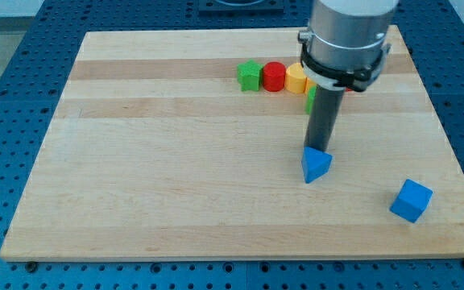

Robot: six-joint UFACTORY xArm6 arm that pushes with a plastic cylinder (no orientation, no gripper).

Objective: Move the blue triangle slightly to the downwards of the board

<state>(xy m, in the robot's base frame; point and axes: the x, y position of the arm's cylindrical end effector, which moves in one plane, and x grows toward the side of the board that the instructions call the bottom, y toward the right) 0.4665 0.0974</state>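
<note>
The blue triangle (316, 165) lies on the wooden board (176, 161), right of centre and toward the view's bottom. My tip (321, 150) stands at the triangle's top edge, touching or nearly touching it from the view's top side. The dark rod rises from there to the grey arm body at the view's top.
A blue cube (411, 200) sits at the view's lower right. A row of blocks lies near the view's top: a green star (250, 76), a red cylinder (275, 76), a yellow block (296, 79). A green block (310, 98) is partly hidden behind the rod.
</note>
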